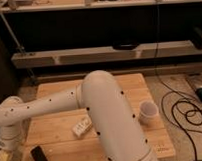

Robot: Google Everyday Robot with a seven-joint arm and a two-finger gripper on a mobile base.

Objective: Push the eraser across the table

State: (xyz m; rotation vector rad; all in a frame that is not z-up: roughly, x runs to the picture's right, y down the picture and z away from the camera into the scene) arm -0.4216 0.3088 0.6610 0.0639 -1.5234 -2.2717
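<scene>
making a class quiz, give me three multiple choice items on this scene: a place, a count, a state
1. The eraser lies at: A) the table's near left corner B) its far right corner C) the floor
2. White cups on the table: A) none B) one C) three
3. The white box is: A) lying flat B) on end C) on the eraser
A: beside the arm's end, whose gripper is partly in view. B: one, at right. A: flat on the boards.
</scene>
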